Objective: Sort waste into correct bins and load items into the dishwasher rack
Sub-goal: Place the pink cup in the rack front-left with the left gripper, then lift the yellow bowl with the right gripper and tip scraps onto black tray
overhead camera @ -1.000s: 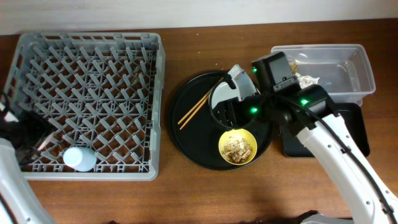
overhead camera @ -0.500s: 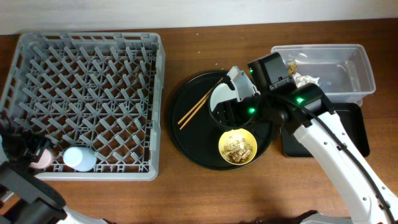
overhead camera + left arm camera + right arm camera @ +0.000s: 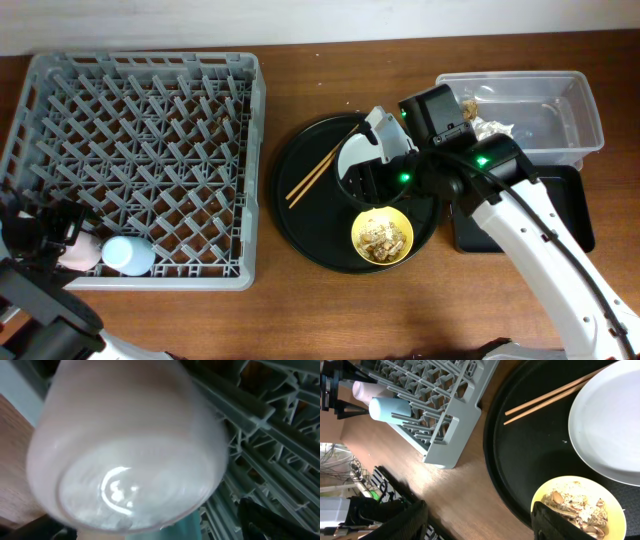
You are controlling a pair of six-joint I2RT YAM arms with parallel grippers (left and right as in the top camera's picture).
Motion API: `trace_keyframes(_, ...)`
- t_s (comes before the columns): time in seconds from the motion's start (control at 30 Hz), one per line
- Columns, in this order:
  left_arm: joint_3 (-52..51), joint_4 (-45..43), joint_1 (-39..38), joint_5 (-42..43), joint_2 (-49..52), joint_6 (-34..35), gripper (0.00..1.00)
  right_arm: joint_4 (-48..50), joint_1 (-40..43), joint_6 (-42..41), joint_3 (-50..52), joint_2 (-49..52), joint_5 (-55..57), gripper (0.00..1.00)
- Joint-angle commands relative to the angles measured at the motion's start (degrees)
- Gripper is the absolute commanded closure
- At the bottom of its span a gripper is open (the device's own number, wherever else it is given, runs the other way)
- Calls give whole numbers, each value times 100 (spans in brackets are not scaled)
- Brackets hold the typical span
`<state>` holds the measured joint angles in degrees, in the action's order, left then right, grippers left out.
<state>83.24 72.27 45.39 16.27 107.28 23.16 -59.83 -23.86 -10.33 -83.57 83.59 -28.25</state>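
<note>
- The left gripper [image 3: 55,235] is pictured at the near-left corner of the rack [image 3: 150,278], with the pink cup [image 3: 78,252] just beside it and the blue cup [image 3: 128,255] seated in the rack on the pink cup's right.
- In the left wrist view the pink cup fills the frame, base toward the lens and the rack's pegs behind it. The fingers are fully open and the cup is let go.
- The right gripper [image 3: 477,520] is held over the round black tray [image 3: 300,215] with its fingers partly open and nothing between them.
- The deciding relation is seen from the right wrist — the yellow bowl [image 3: 355,238], loaded with food scraps [image 3: 382,236], lies close by the right-hand finger, while the plate [image 3: 615,425] lies beyond it and the chopsticks [image 3: 318,172] are laid further out.
- The chopsticks' long axis is run diagonally, from the tray's left side up toward its far edge.
- The right arm is judged far nearer to all three — the left is occupied well apart, at the rack.
- The clear tub [image 3: 590,110], with tissue [image 3: 492,127] inside, and the black bin [image 3: 560,215] are set on the right arm's far side from the bowl.
</note>
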Motion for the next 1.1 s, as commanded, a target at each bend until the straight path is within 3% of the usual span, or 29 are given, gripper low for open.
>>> trace_keyframes(0.0, 590, 413, 24, 557, -98, -511, 4, 4, -50, 20, -11, 22, 136, 32)
trace_keyframes(0.07, 1342, 754, -205, 540, -610, -815, 4, 9, -50, 0, -11, 22, 522, 32)
trace_keyframes(0.13, 1770, 741, -855, 542, -1307, -1119, 4, 42, -50, -605, -11, 28, 1381, 33)
trace_keyframes(0.23, 1797, 398, -2951, 540, -2070, -2284, 5, 321, -151, -1036, -7, 404, 1403, 34)
trace_keyframes(0.3, 1797, 315, -4365, 420, -2028, -2649, 5, 332, -94, -1268, -7, 1073, 2096, 37)
trace_keyframes(0.4, 1794, 354, -5292, -127, -1998, -2647, 1, -219, -175, -1156, -2, 1674, 1327, 43)
trace_keyframes(0.47, 1794, 319, -5381, -129, -1998, -2647, 1, -404, -568, -1158, 153, 2090, 1386, 45)
trace_keyframes(0.57, 1794, 326, -5381, -127, -1998, -2647, 1, -380, -1137, -1158, 243, 2750, 2374, 57)
trace_keyframes(0.67, 1794, 326, -5381, -127, -1998, -2647, 1, -402, -1178, -1270, 258, 3285, 2524, 59)
trace_keyframes(0.73, 1794, 328, -5381, -129, -1998, -2647, 1, -389, -1093, -1270, 258, 3294, 2424, 84)
trace_keyframes(0.8, 1794, 326, -5381, -129, -1998, -2647, 1, -391, -1088, -1272, 258, 3353, 2424, 83)
trace_keyframes(0.83, 1794, 328, -5381, -129, -1998, -2647, 1, -402, -1058, -1272, 258, 3383, 2417, 93)
trace_keyframes(0.87, 1794, 328, -5381, -129, -1998, -2647, 1, -457, -1016, -1276, 251, 3377, 2398, 96)
trace_keyframes(0.97, 1794, 326, -5381, -129, -1998, -2647, 1, -748, -765, -1290, 223, 2745, 2398, 96)
trace_keyframes(1.07, 1794, 326, -5381, -129, -1998, -2647, 1, -920, -61, -1088, 225, 1438, 2087, 96)
